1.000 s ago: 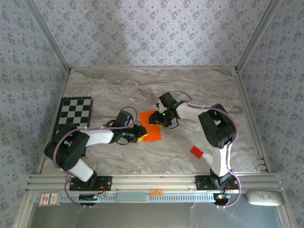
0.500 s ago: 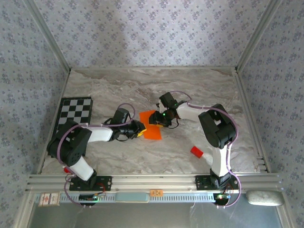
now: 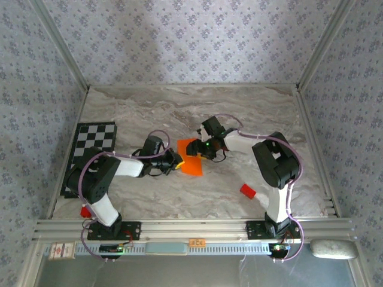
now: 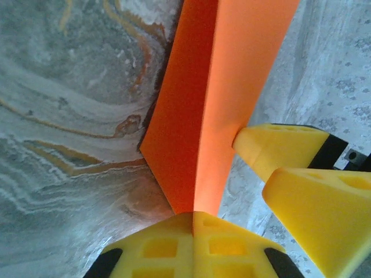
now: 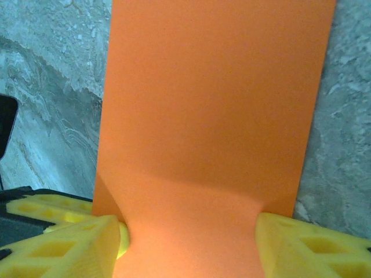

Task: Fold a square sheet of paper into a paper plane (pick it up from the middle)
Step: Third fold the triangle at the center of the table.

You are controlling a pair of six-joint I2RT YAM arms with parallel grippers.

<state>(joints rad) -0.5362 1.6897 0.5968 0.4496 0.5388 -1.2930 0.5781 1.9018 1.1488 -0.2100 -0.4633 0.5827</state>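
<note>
Closure is the change here: the left gripper (image 4: 192, 215), which a second ago lay with its jaws parted at the near-left edge of the square sheet of paper (image 3: 191, 160), now has them clenched together. The left wrist view shows the two yellow fingers meeting on the bottom of a raised crease, with one orange panel in shade and the other lit. From above, that arm has also drawn its elbow back and shifted the gripper slightly along the edge.

The right gripper (image 5: 188, 229) sits at the sheet's far-right side. Its fingers (image 5: 64, 246) are spread wider than before, with the paper running between them and bowing a little where it passes. Whether they are pressing on the sheet or have let go cannot be told.

The sheet itself has barely moved. It lies on the marbled table (image 3: 149, 113) between the two grippers, near the middle and well apart from the red block (image 3: 248, 191) at the near right.

Judging by this, the left pinch is setting or holding the centre crease while the right side eases off. No pointed nose is visible, so the fold seems to be at an early stage. The next move probably needs the left hold to stay firm so the thin paper does not spring flat.
</note>
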